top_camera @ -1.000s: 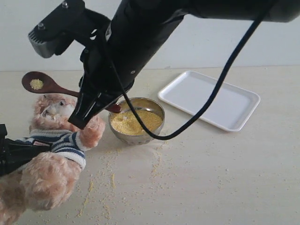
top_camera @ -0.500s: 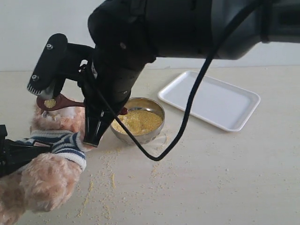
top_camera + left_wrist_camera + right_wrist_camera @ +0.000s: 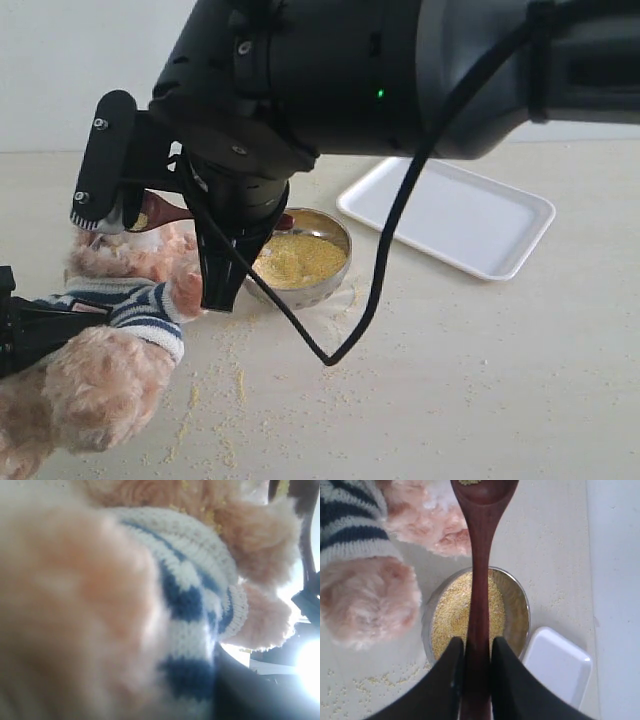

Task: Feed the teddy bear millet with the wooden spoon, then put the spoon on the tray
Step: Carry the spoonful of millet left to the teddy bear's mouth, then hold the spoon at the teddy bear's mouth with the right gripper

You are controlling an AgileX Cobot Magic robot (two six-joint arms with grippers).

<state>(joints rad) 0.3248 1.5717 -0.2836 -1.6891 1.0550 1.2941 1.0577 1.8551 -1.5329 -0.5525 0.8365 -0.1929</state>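
Note:
My right gripper (image 3: 213, 295) (image 3: 477, 647) is shut on the handle of the wooden spoon (image 3: 165, 210) (image 3: 480, 580). The spoon's small bowl holds a few grains of millet and sits right at the teddy bear's face (image 3: 135, 255) (image 3: 430, 520). The bear (image 3: 200, 605) in its striped sweater leans at the left. My left gripper (image 3: 70, 325) is clamped into its body, with the fingertips hidden in the fur. A heap of millet (image 3: 295, 260) (image 3: 450, 615) fills the steel bowl beside the bear's paw. The white tray (image 3: 450, 215) (image 3: 560, 665) lies at the right with nothing on it.
Loose yellow grains (image 3: 235, 380) are scattered over the pale table in front of the steel bowl (image 3: 335, 235). My right arm's bulky black body and its cable (image 3: 385, 260) hang over the bowl and cover much of the middle of the scene.
My right arm has swung down and in. It carried the spoon's bowl from above and left of the bear's head down to its face. The left gripper and bear stayed put.

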